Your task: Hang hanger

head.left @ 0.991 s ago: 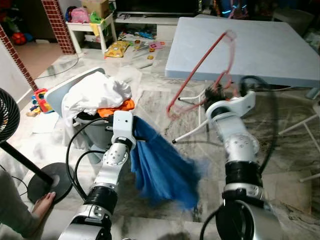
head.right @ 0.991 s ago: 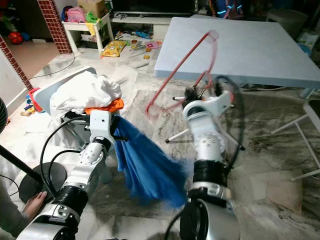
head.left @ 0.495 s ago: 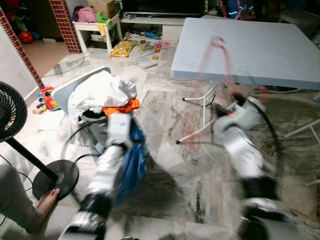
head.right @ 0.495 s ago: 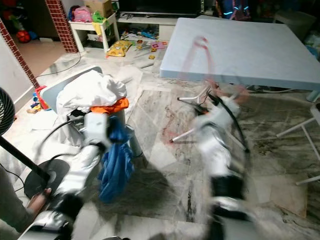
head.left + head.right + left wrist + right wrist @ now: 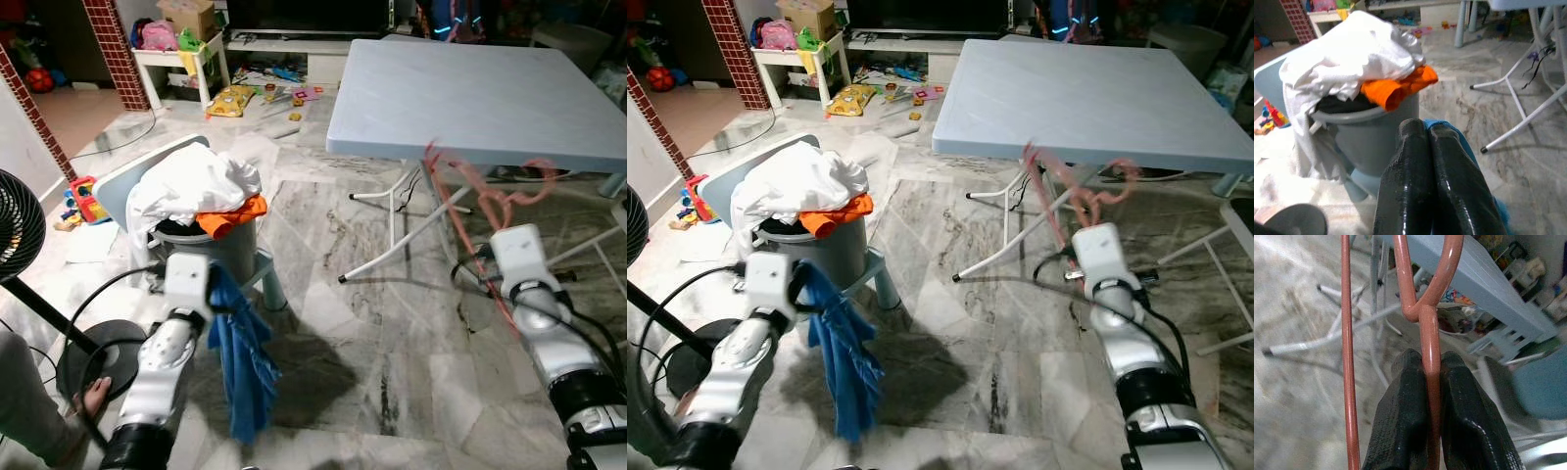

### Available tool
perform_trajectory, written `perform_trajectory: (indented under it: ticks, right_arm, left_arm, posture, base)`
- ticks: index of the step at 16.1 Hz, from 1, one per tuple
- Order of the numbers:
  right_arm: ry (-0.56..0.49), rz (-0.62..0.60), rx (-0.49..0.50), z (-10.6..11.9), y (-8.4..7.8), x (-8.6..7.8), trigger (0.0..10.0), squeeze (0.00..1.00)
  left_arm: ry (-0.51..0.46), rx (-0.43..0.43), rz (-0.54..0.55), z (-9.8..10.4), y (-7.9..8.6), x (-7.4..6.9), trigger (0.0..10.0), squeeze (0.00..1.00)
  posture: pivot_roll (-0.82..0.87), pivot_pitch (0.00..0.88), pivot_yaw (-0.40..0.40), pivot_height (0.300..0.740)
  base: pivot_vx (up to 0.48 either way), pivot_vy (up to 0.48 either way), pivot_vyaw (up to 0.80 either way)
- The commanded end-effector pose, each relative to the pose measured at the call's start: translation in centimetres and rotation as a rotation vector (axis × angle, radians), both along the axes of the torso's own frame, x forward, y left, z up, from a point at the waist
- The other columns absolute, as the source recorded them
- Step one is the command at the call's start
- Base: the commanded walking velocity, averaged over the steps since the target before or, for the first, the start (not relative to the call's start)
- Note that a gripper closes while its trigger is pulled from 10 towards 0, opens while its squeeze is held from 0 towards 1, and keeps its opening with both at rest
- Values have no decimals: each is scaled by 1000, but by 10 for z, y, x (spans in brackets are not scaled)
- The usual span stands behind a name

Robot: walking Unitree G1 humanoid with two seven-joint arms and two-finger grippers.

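We note the right claw (image 5: 1427,396) pinching the red hanger (image 5: 1426,328) by one shoulder, its two black fingers (image 5: 1405,406) pressed flat on either side of the wire just below the crook. From the head views the hanger (image 5: 485,201) rises up and away from this claw, its long axis running roughly along the fingers, with one straight arm of the frame passing beside the fingers, apart from them. The hook end sits above the claw, near the front edge of the grey table (image 5: 490,98); blur keeps us from telling which way the hook opens. The left claw (image 5: 1425,161) is pressed together on a blue cloth (image 5: 240,362), which hangs straight down from it, just beside the laundry bin (image 5: 211,250) heaped with white and orange clothes. We judge the right arm the one placed for hanging, since the hanger is already in its grip. We see no rail or peg, so the target lies elsewhere.
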State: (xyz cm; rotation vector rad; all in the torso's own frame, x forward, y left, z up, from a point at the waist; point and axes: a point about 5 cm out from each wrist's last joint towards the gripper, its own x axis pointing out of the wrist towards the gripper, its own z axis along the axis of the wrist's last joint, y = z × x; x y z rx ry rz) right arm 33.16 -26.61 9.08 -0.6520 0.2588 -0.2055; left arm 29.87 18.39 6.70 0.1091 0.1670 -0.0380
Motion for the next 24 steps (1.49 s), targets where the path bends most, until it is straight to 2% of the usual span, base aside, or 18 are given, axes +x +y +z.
perform_trajectory:
  ticks: [1, 2, 6, 11, 18, 21, 23, 24]
  right_arm:
    - [-12, 18, -87, 2, -3, -1, 10000, 0]
    - [17, 12, -136, -6, -12, -10, 10000, 0]
    - [72, -87, -36, -25, -31, -30, 10000, 0]
    - [81, -123, 69, -31, -30, -38, 10000, 0]
    - [91, -95, 136, -35, -14, -40, 10000, 0]
    - [74, -100, 137, -31, -15, -38, 10000, 0]
    - [49, -99, 170, -24, -13, -35, 10000, 0]
    - [13, -91, 174, -16, -11, -33, 10000, 0]
  left_arm:
    - [-7, 14, 12, 4, 5, 0, 10000, 0]
    - [31, 17, 32, -5, 12, -12, 10000, 0]
    - [69, -17, 21, -14, 12, -31, 10000, 0]
    - [54, -74, -14, -8, -1, -31, 10000, 0]
    - [24, -126, -52, 6, -13, -34, 10000, 0]
    - [6, -157, -56, 13, -18, -32, 10000, 0]
    - [-3, -159, -61, 18, -20, -30, 10000, 0]
    - [-34, -152, -73, 27, -22, -28, 10000, 0]
  posture:
    - [-102, 0, 3, 740]
    - [-102, 0, 2, 740]
    - [-105, 0, -10, 740]
    - [-113, 0, -8, 740]
    - [-115, 0, -12, 740]
    - [-116, 0, -11, 740]
    - [-117, 0, -9, 740]
    - [-120, 0, -6, 740]
  base:
    - [0, 0, 0]
    - [0, 0, 0]
    - [0, 0, 0]
    - [0, 0, 0]
    - [208, 0, -800]
    - [361, 0, 0]
    - [401, 0, 0]
    - [405, 0, 0]
